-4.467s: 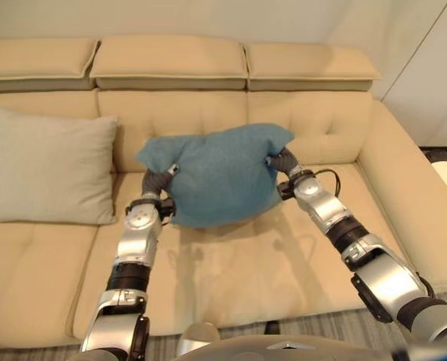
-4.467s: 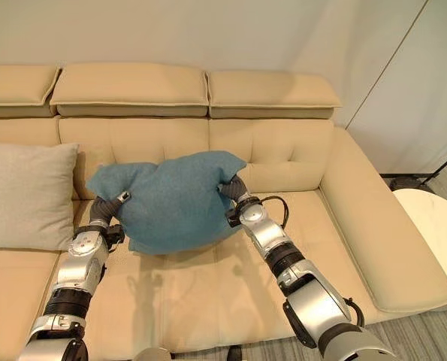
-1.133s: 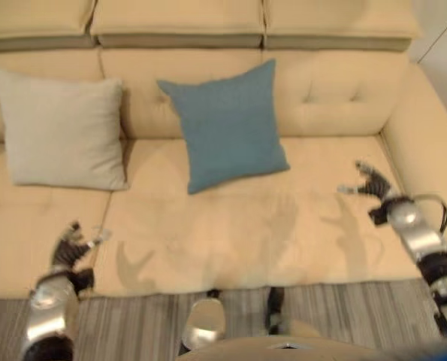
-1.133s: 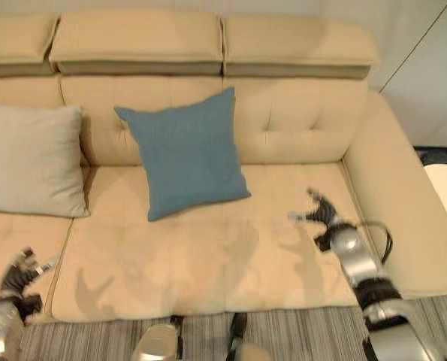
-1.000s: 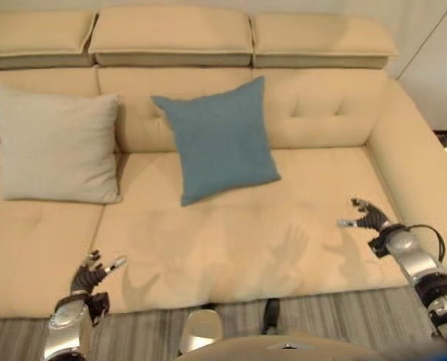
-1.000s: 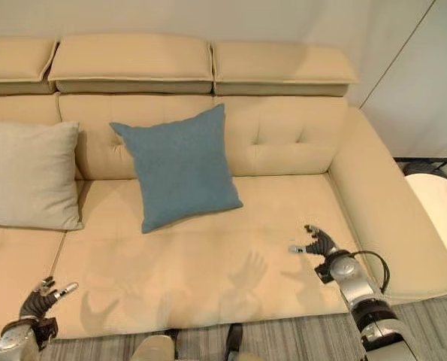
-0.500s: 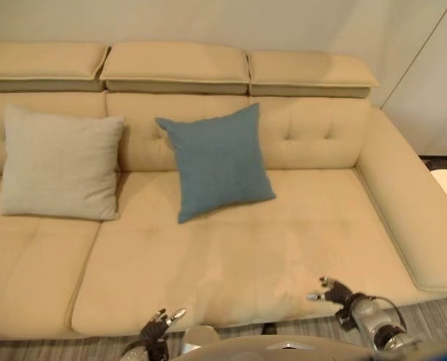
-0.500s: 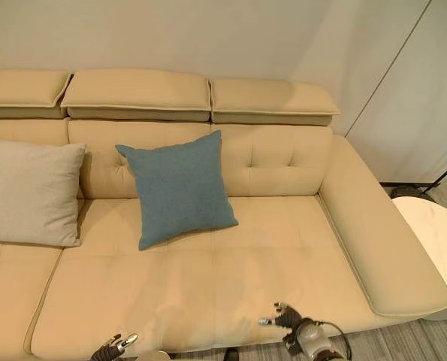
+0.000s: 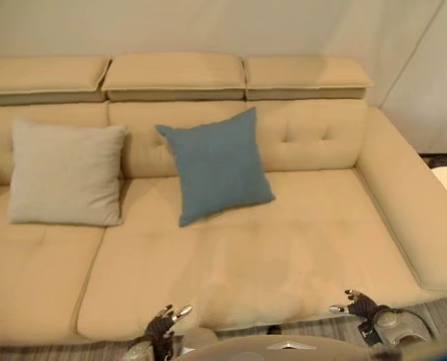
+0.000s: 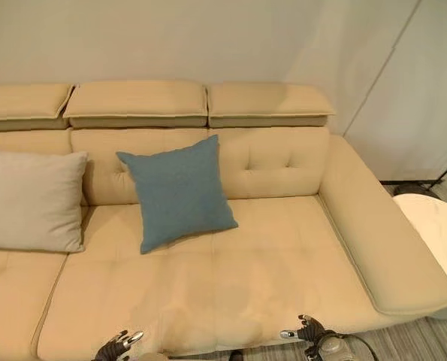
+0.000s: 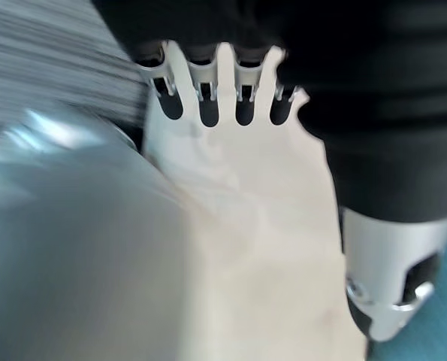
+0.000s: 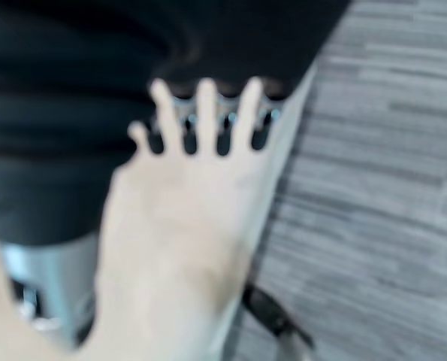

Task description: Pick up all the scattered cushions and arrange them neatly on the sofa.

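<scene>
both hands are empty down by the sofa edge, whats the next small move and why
Probably turn to look for another cushion: the teal square cushion and pale grey cushion already lean on the beige sofa, and left hand and right hand hang open.

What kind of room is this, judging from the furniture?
Probably a living room: a long beige sofa with a blue cushion and a light grey cushion against its backrest, and a round white side table beside it.

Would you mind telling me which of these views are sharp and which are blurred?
Left and right eye views: evenly lit and sharp, the blue cushion and grey cushion crisp against the sofa back. Left wrist view: partly blurred, left hand fingers fairly sharp but the floor smeared. Right wrist view: also blurred, right hand fingers soft over the striped floor.
</scene>
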